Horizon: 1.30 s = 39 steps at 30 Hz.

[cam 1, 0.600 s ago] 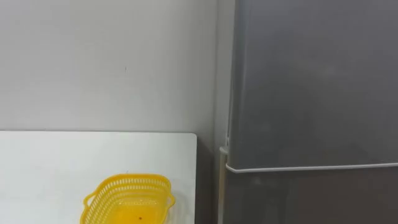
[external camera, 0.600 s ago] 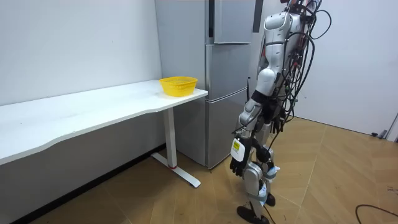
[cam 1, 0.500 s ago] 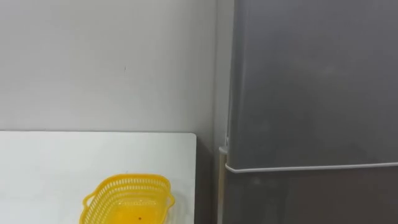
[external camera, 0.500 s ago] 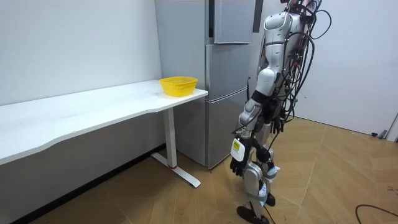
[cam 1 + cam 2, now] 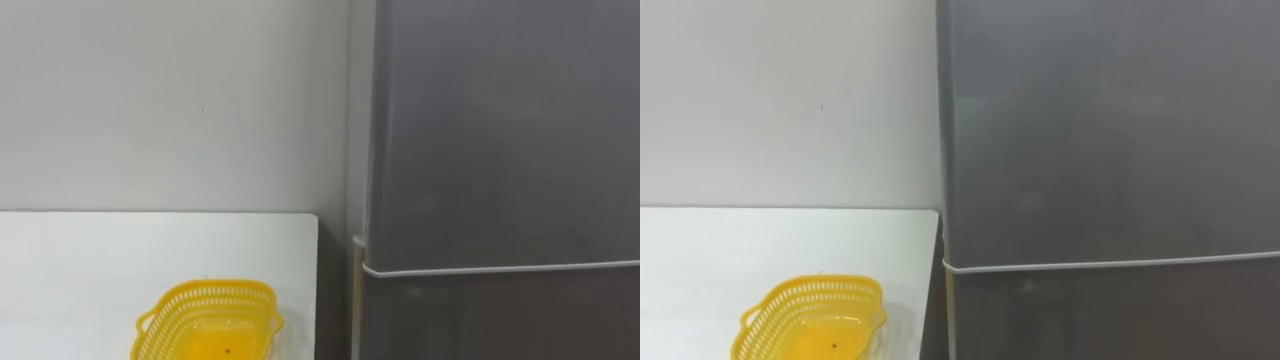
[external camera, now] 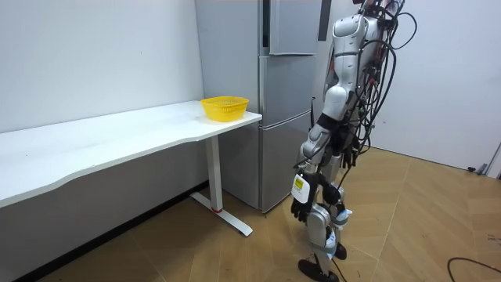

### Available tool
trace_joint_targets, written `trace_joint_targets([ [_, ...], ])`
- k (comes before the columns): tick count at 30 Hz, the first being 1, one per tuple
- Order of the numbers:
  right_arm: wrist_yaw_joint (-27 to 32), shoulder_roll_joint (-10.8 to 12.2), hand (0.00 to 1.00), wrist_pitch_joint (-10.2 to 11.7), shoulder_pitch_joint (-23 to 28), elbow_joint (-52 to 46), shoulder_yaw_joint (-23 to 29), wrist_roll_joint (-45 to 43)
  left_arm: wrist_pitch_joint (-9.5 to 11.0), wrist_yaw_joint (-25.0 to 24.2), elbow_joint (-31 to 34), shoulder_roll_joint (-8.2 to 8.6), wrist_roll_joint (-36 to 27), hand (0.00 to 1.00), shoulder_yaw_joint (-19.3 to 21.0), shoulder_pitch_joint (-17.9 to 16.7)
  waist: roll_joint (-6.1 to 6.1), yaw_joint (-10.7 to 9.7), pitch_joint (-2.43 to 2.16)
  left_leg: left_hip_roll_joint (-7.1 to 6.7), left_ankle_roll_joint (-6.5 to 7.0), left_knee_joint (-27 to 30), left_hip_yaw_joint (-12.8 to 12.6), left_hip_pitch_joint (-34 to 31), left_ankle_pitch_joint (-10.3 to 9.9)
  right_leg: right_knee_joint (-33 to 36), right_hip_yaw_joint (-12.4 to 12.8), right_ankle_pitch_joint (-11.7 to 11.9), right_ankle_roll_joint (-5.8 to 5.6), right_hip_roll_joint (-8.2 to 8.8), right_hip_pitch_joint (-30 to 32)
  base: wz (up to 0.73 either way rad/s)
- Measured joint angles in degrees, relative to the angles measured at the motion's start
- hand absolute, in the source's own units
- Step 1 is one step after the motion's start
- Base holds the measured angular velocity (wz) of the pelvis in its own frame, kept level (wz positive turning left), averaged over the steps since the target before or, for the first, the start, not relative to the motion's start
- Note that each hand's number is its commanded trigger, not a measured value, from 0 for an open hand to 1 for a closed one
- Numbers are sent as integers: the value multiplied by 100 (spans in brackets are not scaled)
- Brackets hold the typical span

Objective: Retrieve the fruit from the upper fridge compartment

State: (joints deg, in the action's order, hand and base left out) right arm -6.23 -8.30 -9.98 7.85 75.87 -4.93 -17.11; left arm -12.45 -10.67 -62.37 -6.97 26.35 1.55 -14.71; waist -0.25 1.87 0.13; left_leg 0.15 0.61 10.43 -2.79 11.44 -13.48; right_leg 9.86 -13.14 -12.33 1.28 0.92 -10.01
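Room view first: where is your robot standing?
— You have it upright on the wooden floor (image 6: 235, 251), facing the fridge (image 6: 286, 102) and close in front of it. The white tabletop (image 6: 117, 137) runs off to the room view's left.

What does the head camera give you?
— Both eye views look straight at the fridge front. The upper fridge door (image 5: 500, 130) is shut, and so is the lower door (image 5: 500, 315). A pale seam runs between the 2 doors. Whatever you are meant to fetch sits behind that upper door, so you cannot see it.

And the left robot hand?
— You see it in the room view, hanging low beside the leg on the side nearer the camera, well apart from the fridge (image 6: 300, 207). It is too small and dark there to tell how its fingers are set, or whether it holds anything.

Anything on the tabletop?
— 1 yellow basket (image 5: 208, 322) stands near the tabletop's right edge, the edge next to the fridge. It does not touch the pale wall (image 5: 170, 100) behind it.
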Motion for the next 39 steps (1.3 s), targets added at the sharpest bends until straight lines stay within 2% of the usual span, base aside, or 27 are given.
trace_joint_targets([
  [3,0,-3,0,-6,5,23,83,87,1,50,-10,35,-397,0,254,-15,13,-3,-4,0,0,7,10,-10,0,1,-21,-2,2,0,-4,3],
  [6,27,-2,0,-11,3,37,162,112,1,209,-9,59,-810,0,328,-48,11,-8,-3,-4,0,31,60,-45,0,0,-84,-2,2,7,-7,10],
  [13,111,-3,0,-10,-2,38,239,142,13,567,-5,71,-1120,0,562,-81,-9,6,-3,-1,0,34,141,-71,0,13,-169,-8,13,7,-7,7],
  [16,141,-7,0,-1,-23,41,414,143,48,803,-2,72,-1369,0,887,-80,-11,15,-1,0,0,37,141,-70,0,24,-166,-10,16,8,4,0],
  [19,187,-12,0,15,3,26,417,213,111,1161,71,58,-2131,0,1244,-76,-14,23,-2,0,0,37,153,-64,0,12,-169,-10,15,7,-11,0],
  [22,196,-18,0,45,15,22,462,269,201,1540,339,53,-2873,0,1550,-83,-11,32,-1,0,0,35,154,-61,0,22,-175,-9,16,8,-15,0],
  [24,213,-37,0,66,-11,25,668,310,351,1859,603,51,-3493,0,1878,-46,-11,66,0,2,0,29,152,-65,0,23,-171,-9,16,5,2,0],
  [28,252,-72,0,70,-8,19,899,277,599,2410,745,50,-3753,0,2393,192,-6,218,-1,2,0,2,146,-65,0,22,-168,-9,16,3,12,0],
  [32,362,-104,0,139,0,-15,1021,275,673,3142,1466,67,-4002,0,2641,137,21,351,-24,-1,0,-56,134,-65,0,45,-174,-8,13,3,26,0],
  [34,361,-142,0,211,-9,-29,1076,284,810,3444,1730,65,-4271,0,2789,131,38,431,-39,0,-1,-81,134,-76,0,77,-162,-8,13,4,77,-4],
  [37,355,-166,0,318,0,-51,1083,224,896,3949,2552,76,-4504,0,2936,106,12,486,-47,-2,-1,-77,167,-98,1,76,-188,-8,12,10,97,4],
  [39,358,-205,0,421,-28,-101,1088,175,1146,4351,3176,60,-4504,0,2944,106,31,487,-47,-4,-1,-77,176,-96,1,72,-169,-8,12,9,101,-4],
])
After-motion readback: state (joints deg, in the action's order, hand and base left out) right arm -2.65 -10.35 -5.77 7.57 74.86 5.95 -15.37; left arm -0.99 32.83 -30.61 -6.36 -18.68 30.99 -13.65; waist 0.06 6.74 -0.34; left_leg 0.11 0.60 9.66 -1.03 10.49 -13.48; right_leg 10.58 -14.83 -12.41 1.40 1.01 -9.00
